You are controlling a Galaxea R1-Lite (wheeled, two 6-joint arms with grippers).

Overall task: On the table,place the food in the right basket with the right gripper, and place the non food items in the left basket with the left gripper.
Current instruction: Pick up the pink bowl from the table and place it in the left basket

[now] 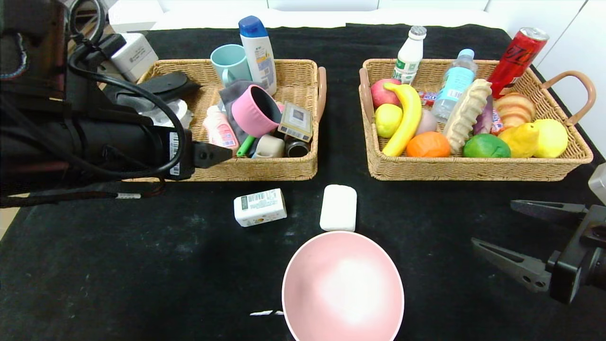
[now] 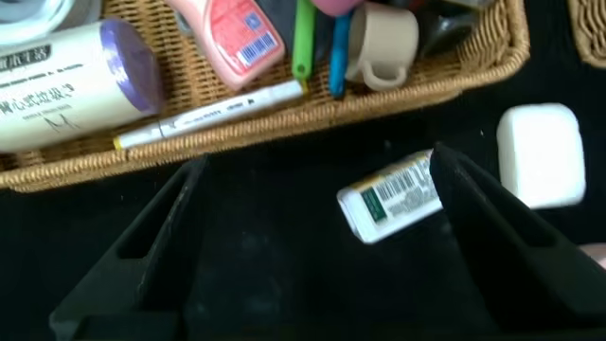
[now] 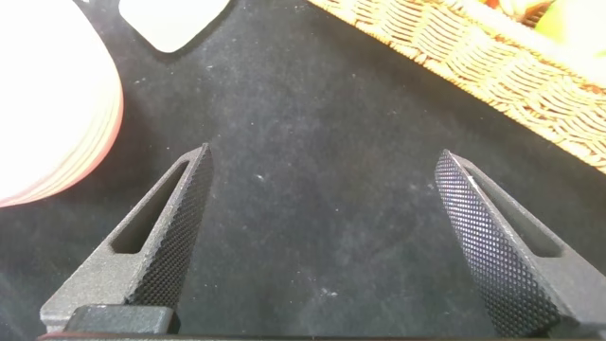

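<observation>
My left gripper [image 1: 215,154] is open and empty, hovering at the front wall of the left basket [image 1: 265,170]. In the left wrist view it [image 2: 317,180] is over black cloth, with the small white box with green print [image 2: 393,197] beside one finger. That box [image 1: 260,207], the plain white bar [image 1: 338,207] and the big pink bowl [image 1: 343,286] lie on the table. The pink bottle [image 1: 220,129] and the white roll with purple end [image 2: 66,80] lie in the left basket. The orange fruit [image 1: 428,145] lies in the right basket [image 1: 473,170]. My right gripper [image 1: 493,223] is open and empty, right of the bowl.
The left basket also holds a cup, a shampoo bottle, a pink mug and pens. The right basket holds a banana, lemons, bottles, a red can and a croissant. A white device [image 1: 135,54] is mounted on my left arm. In the right wrist view the bowl [image 3: 47,114] and bar [image 3: 175,19] show.
</observation>
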